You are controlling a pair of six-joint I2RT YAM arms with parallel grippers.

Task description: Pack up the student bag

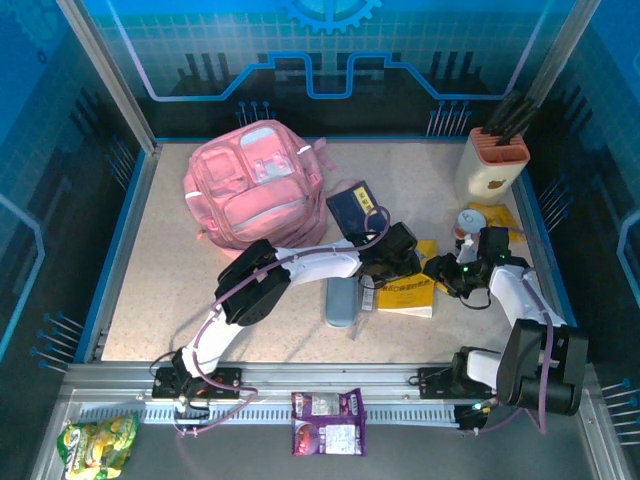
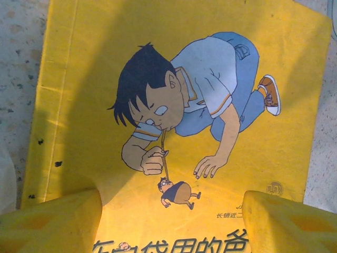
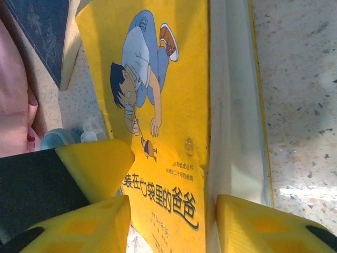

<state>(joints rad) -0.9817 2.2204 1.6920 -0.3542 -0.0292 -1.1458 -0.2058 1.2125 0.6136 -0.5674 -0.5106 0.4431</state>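
The pink student bag (image 1: pixel 255 190) lies flat at the back left of the table, also seen as a pink edge (image 3: pixel 13 105) in the right wrist view. A yellow comic book (image 1: pixel 405 292) lies right of centre. My left gripper (image 1: pixel 392 262) hovers low over its cover (image 2: pixel 174 105), open (image 2: pixel 171 226), with a yellow finger (image 2: pixel 52 221) on either side and nothing between. My right gripper (image 1: pixel 445 272) is at the book's right side, open (image 3: pixel 174 226), straddling the cover (image 3: pixel 174 79) and its white page edge (image 3: pixel 234 132). The left gripper's finger (image 3: pixel 97 166) shows beside it.
A dark blue book (image 1: pixel 355 207) lies between the bag and the yellow book. A grey pencil case (image 1: pixel 341 300) sits left of the yellow book. A small can (image 1: pixel 470 225) and a cream holder (image 1: pixel 492 160) stand at the back right. Snack packets (image 1: pixel 327 422) (image 1: pixel 97 440) lie on the front ledge.
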